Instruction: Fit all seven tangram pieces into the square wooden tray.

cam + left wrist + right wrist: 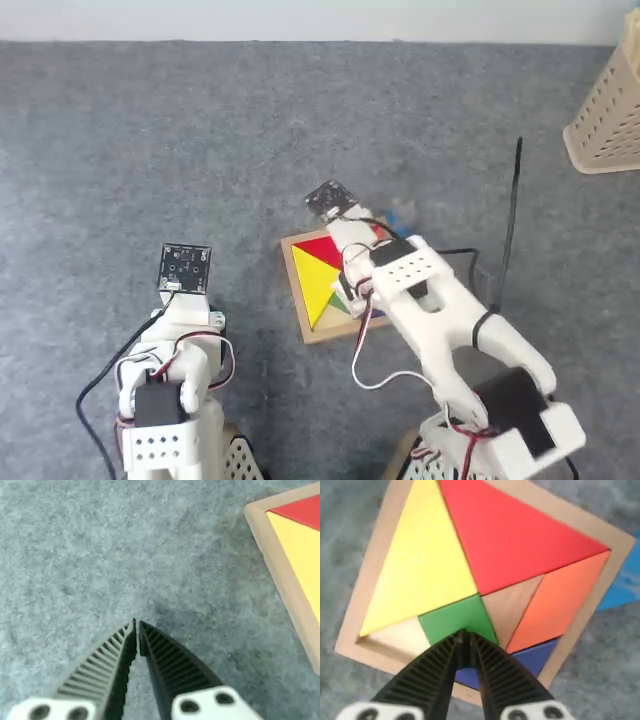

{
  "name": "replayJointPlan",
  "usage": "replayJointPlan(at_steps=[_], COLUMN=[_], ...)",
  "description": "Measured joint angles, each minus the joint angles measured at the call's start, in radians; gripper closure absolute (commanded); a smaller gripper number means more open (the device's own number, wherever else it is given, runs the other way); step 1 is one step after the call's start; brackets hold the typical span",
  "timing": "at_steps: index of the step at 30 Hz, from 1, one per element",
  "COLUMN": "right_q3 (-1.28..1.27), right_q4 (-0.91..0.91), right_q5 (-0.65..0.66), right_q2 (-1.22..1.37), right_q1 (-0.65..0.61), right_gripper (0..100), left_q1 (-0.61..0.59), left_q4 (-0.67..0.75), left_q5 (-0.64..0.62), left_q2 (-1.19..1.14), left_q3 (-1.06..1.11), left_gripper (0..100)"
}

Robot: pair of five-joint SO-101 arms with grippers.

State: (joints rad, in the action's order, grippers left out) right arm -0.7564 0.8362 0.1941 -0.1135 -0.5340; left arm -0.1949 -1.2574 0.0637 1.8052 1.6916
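Observation:
The square wooden tray (328, 332) lies on grey carpet under the right arm. In it sit a yellow triangle (422, 562), a red triangle (510, 540), an orange piece (560, 597), a green square (452, 620) and a dark blue piece (532, 657). Two small triangular gaps of bare wood (512, 605) show among them. A light blue piece (622, 587) lies on the carpet just outside the tray. My right gripper (465, 633) is shut, its tips at the green square's edge. My left gripper (136, 625) is shut over bare carpet, well apart from the tray corner (257, 517).
A beige slotted basket (610, 110) stands at the far right. A thin black rod (512, 210) rises just right of the tray. Open carpet stretches to the left and beyond the tray.

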Motion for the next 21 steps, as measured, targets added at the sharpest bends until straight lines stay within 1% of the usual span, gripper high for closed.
replayJointPlan(at_steps=[3, 8, 12, 16, 19, 21], right_q3=[-0.012, -0.106, -0.107, 0.009, 0.158, 0.253], right_q4=[-0.002, -0.002, -0.002, 0.071, 0.133, 0.149], right_q5=[0.000, -0.003, -0.021, -0.021, -0.021, -0.021], right_q2=[-0.054, -0.258, -0.336, -0.296, -0.184, -0.080], right_q1=[0.023, 0.038, 0.129, 0.221, 0.232, 0.229], right_gripper=[99.1, 99.1, 98.1, 90.2, 83.1, 80.5], left_q1=[0.000, 0.000, 0.000, 0.000, 0.000, 0.000], left_q4=[0.000, 0.000, 0.000, 0.000, 0.000, 0.000], left_q5=[0.000, 0.000, 0.000, 0.000, 0.000, 0.000], left_q2=[0.000, 0.000, 0.000, 0.000, 0.000, 0.000], left_q3=[0.000, 0.000, 0.000, 0.000, 0.000, 0.000], left_gripper=[99, 99, 99, 99, 99, 99])
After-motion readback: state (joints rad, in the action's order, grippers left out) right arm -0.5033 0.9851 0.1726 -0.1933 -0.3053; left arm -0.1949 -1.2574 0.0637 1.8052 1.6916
